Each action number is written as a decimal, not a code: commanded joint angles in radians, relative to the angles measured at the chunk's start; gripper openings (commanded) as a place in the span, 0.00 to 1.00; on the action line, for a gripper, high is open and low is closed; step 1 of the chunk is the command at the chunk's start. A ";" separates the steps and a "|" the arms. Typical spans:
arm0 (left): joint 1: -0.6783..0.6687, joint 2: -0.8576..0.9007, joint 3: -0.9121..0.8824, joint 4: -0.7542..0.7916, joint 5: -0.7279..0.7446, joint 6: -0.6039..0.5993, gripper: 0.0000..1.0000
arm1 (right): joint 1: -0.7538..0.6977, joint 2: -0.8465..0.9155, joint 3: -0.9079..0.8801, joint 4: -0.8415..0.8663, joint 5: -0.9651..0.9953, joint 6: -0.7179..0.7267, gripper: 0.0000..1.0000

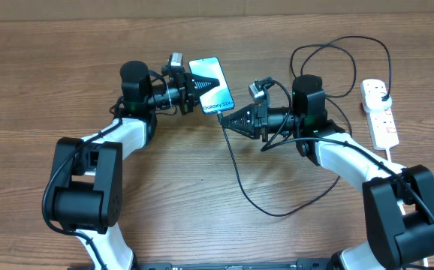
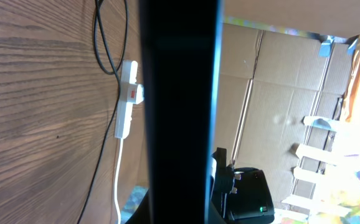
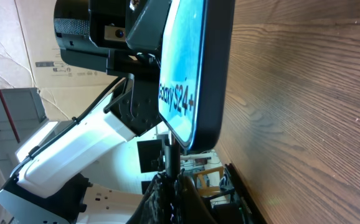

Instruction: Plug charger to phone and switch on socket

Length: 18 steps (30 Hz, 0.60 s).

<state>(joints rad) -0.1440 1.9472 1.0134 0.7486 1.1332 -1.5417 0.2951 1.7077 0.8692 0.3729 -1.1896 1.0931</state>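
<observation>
Room for moving was widest on the left half and far-left corner of the desk, where bare wood ran to the edges. The middle was tight: both arms met there, tips near each other. The charger trailed from the meeting point toward the near edge, looped back under the right arm, and curled again along the far side before reaching the socket. The socket lay close to the right edge, well apart from both claws, with a white plug seated in its far end. In the left wrist view, cardboard boxes stood beyond the desk.

The left claw was pinching the phone across its middle, screen facing up. The right claw was pressed together on the charger's connector end, just beside the phone's bottom edge. In the right wrist view the connector met that edge below the "Galaxy" text.
</observation>
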 commanded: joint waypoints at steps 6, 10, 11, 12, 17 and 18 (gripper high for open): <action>-0.015 -0.006 0.006 0.047 0.039 0.022 0.04 | -0.005 -0.023 -0.005 -0.030 0.043 0.010 0.04; -0.013 -0.006 0.006 0.047 0.039 0.023 0.04 | -0.005 -0.023 -0.005 -0.019 0.043 0.006 0.04; -0.012 -0.006 0.006 0.047 0.039 0.023 0.04 | -0.005 -0.023 -0.005 -0.009 0.038 0.006 0.04; -0.012 -0.006 0.006 0.047 0.039 0.023 0.04 | -0.005 -0.023 -0.005 0.009 0.030 0.007 0.04; -0.001 -0.006 0.006 0.048 0.024 0.024 0.04 | -0.005 -0.023 -0.005 0.015 0.009 0.006 0.04; 0.003 -0.006 0.006 0.048 0.021 0.024 0.04 | -0.005 -0.023 -0.005 0.015 0.008 0.007 0.04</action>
<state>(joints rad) -0.1497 1.9472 1.0134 0.7864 1.1488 -1.5421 0.2951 1.7077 0.8673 0.3740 -1.1557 1.1000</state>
